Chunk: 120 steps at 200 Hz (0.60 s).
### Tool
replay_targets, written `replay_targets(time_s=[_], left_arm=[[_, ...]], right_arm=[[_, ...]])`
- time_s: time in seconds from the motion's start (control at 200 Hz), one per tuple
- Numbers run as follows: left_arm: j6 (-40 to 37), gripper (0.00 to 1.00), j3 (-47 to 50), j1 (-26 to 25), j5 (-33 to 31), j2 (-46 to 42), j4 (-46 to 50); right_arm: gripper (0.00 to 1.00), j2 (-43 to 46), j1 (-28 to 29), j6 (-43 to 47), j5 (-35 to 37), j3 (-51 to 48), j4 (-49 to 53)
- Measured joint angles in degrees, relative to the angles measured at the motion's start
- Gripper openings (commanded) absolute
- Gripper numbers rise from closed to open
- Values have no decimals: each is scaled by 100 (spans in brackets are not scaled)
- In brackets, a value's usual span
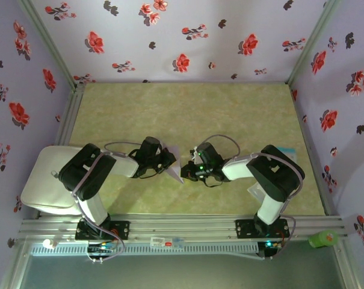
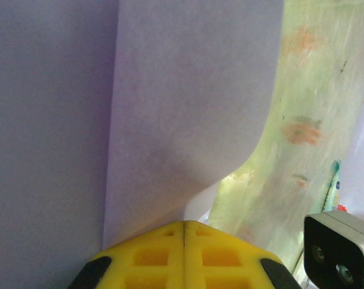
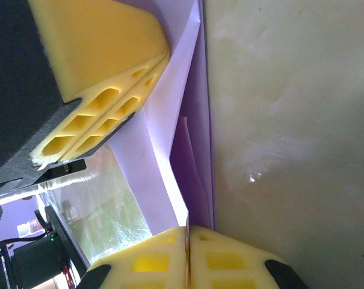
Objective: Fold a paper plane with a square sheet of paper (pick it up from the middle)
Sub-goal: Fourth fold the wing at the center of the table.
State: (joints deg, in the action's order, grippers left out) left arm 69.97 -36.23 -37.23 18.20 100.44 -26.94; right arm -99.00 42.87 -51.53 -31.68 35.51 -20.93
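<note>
Two arms angled inward, tips close together.
I see left pincer (image 2: pixel 183 226) and right pincer (image 3: pixel 188 232) each clamped on the lavender sheet (image 2: pixel 188 108).

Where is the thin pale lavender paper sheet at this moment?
In the top view the pale lavender paper sheet is near the green table's middle, pinched between the left gripper on its left and the right gripper on its right.
</note>
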Motion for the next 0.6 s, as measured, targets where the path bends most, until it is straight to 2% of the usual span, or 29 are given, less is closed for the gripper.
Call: replay_targets(time_s=[0.24,0.35,0.535,0.6], left_arm=[[15,5,0,0,0,0,0],[15,5,2,0,2,0,2],[15,4,13,0,-2,0,-11],[15,4,33,0,-2,0,-48]], right_arm=[[7,2,-4,4,-31,11,68],[11,11,-4,9,-42,46,175],[11,55,-4,28,-81,79,334],[16,72,-4,22,-109,94,407]])
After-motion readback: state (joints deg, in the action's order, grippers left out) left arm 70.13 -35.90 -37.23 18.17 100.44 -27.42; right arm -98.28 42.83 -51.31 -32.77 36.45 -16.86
